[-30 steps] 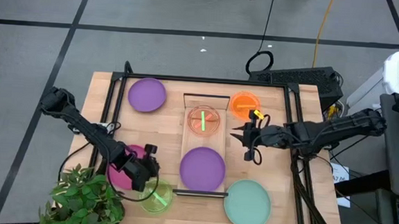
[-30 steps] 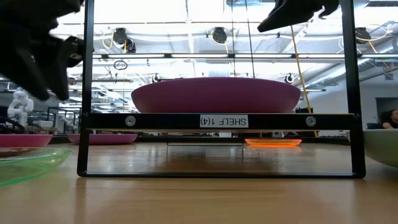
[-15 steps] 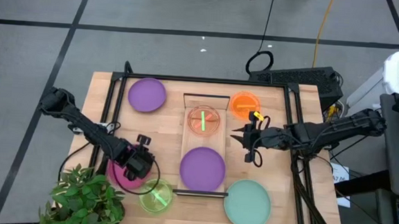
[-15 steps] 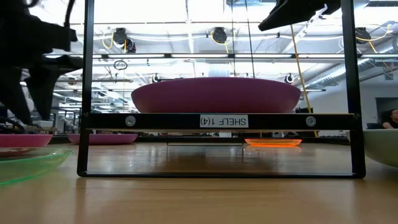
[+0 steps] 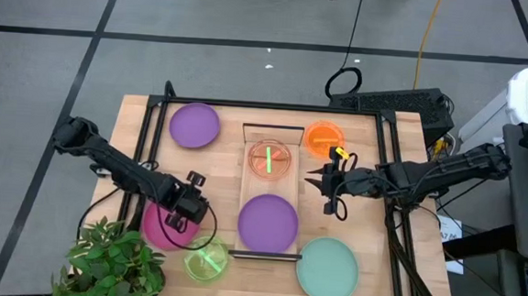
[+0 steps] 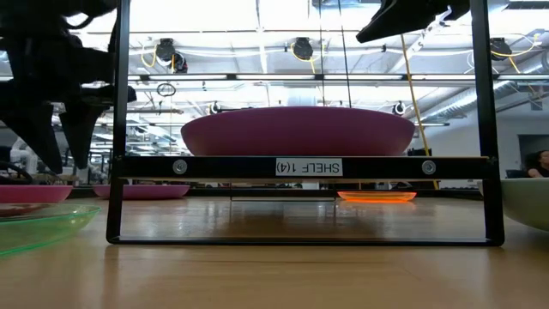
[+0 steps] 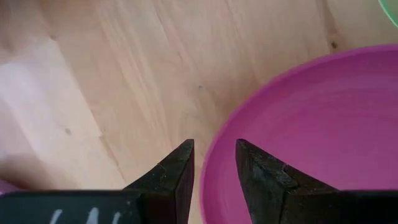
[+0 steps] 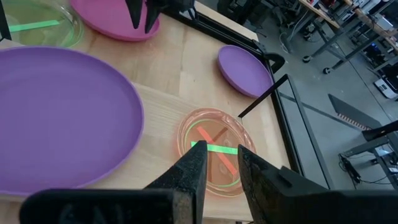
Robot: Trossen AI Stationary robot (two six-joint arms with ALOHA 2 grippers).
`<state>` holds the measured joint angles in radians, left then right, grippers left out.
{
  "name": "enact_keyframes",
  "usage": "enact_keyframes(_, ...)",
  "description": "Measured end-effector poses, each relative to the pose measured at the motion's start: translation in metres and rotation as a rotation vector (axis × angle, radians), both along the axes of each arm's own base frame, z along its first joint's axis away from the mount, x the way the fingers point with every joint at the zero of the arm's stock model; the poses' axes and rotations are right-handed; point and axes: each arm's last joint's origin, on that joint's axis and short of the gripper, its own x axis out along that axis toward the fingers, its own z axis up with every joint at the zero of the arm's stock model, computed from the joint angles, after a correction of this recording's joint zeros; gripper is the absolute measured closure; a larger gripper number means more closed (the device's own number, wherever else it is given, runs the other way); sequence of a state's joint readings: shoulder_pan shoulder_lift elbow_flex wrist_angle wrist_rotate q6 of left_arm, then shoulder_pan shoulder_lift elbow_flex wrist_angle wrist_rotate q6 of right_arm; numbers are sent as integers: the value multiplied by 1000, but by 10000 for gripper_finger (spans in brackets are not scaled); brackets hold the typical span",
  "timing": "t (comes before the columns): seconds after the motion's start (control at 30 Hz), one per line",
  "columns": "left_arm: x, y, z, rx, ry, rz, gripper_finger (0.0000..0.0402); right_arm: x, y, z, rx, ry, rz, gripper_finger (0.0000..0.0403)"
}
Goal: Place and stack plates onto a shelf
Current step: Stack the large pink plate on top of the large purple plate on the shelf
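- counted two plates on the shelf [image 5: 248,161]: a purple plate [image 5: 268,222] toward its near end and a small pink-red plate [image 5: 270,158] toward its far end, side by side, not stacked.
- judged the task early: five plates lay off the shelf on the table [image 5: 226,164].
- found a smaller purple plate [image 5: 195,124] near the table's far left corner and an orange plate [image 5: 323,138] just beside the shelf's far right side.
- found a magenta plate [image 5: 154,227] and a neon green plate [image 5: 206,260] by the table's near left edge, and a pale teal plate [image 5: 327,268] at the near edge, right of the shelf.
- saw the shelf's long axis run from the table's far edge to its near edge; round plates lay flat, showing no heading of their own.
- placed the left gripper [image 5: 179,218] above the magenta plate's inner rim, fingers [image 7: 177,174] parted a little on either side of that rim in the left wrist view, gripping nothing yet.
- placed the right gripper [image 5: 319,183] just right of the shelf's middle, aimed at it, fingers [image 8: 193,165] slightly apart and empty.
- judged the magenta plate the likely next pick.
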<state>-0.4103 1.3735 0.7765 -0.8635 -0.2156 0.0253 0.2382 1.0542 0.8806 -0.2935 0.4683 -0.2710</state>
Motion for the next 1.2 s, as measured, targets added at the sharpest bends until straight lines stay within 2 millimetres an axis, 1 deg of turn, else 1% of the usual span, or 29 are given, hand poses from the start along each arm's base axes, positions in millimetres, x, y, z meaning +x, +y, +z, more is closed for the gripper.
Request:
enact_keyframes(0.3,5,15,-1,-2,19,-2,277,0,0,0,5,2,-2,330)
enact_keyframes(0.53,-1,26,-16,-45,91,-4,277,0,0,0,19,-2,-10,330)
enact_keyframes(0.6,2,26,-17,-55,54,-3,277,0,0,0,19,-2,-10,330)
enact_keyframes(1.2,4,34,-17,-55,64,8,277,0,0,0,20,-2,-10,330)
